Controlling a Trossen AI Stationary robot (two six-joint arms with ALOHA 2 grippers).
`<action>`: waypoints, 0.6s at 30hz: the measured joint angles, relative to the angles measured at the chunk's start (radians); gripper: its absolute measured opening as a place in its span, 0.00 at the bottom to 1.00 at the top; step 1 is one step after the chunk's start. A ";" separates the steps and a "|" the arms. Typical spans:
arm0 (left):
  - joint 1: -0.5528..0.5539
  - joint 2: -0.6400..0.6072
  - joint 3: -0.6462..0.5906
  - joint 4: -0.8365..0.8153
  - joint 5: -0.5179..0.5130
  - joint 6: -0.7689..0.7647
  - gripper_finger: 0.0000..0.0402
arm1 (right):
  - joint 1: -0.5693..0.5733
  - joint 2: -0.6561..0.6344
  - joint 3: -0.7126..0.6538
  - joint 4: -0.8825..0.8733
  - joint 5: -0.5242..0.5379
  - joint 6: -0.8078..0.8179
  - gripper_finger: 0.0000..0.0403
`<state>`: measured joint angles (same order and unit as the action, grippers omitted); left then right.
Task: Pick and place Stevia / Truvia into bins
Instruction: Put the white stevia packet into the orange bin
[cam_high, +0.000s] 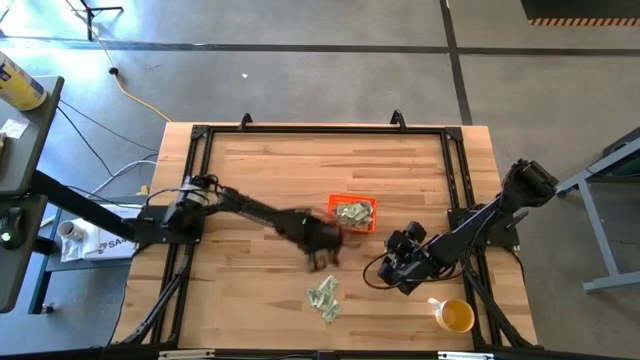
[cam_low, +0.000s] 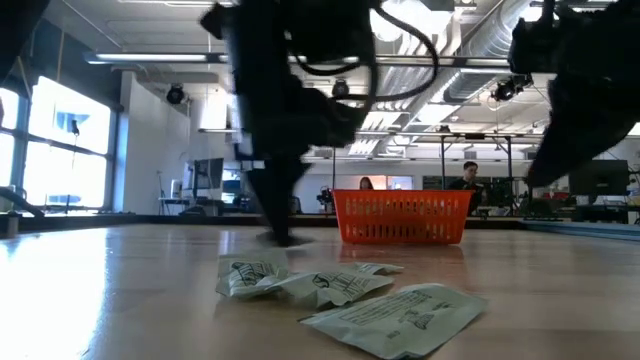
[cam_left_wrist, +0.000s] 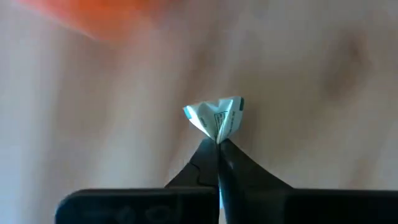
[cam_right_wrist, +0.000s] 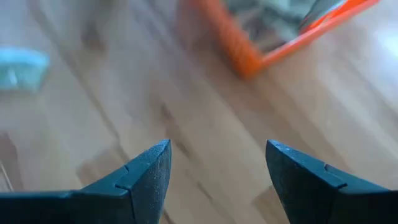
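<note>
The orange bin (cam_high: 353, 212) sits mid-table with several pale green packets inside; it also shows in the low view (cam_low: 403, 217) and the right wrist view (cam_right_wrist: 249, 46). A small pile of loose packets (cam_high: 324, 297) lies near the table's near edge (cam_low: 330, 290). My left gripper (cam_high: 322, 255) hovers between the bin and the pile, shut on one crumpled packet (cam_left_wrist: 214, 118). My right gripper (cam_right_wrist: 216, 171) is open above bare wood, right of the bin (cam_high: 400, 262). My left gripper pinches a crumpled green-and-white packet by its lower folded edge (cam_left_wrist: 217, 135) between the two fingertips. The packet sticks out past the tips, bunched and lifted clear of the wood.
A yellow-and-white cup (cam_high: 455, 316) stands near the table's near right corner. A black frame (cam_high: 320, 130) borders the table top. Bare wood lies left of the bin. People show in the room far behind the table (cam_low: 470, 180).
</note>
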<state>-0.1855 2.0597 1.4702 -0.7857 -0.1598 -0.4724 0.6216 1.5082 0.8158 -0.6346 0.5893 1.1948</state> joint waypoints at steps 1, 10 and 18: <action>0.012 0.002 0.033 -0.021 -0.012 0.022 0.07 | 0.000 -0.010 0.000 0.000 0.021 0.016 0.63; 0.048 -0.008 0.383 -0.154 -0.081 0.234 0.07 | -0.043 -0.109 0.001 -0.043 0.073 0.036 0.63; 0.174 0.042 0.401 -0.038 -0.003 0.315 0.09 | -0.061 -0.138 0.001 -0.063 0.068 0.030 0.63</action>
<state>-0.0120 2.1021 1.8713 -0.8236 -0.1632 -0.1571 0.5610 1.3705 0.8169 -0.6974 0.6572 1.2250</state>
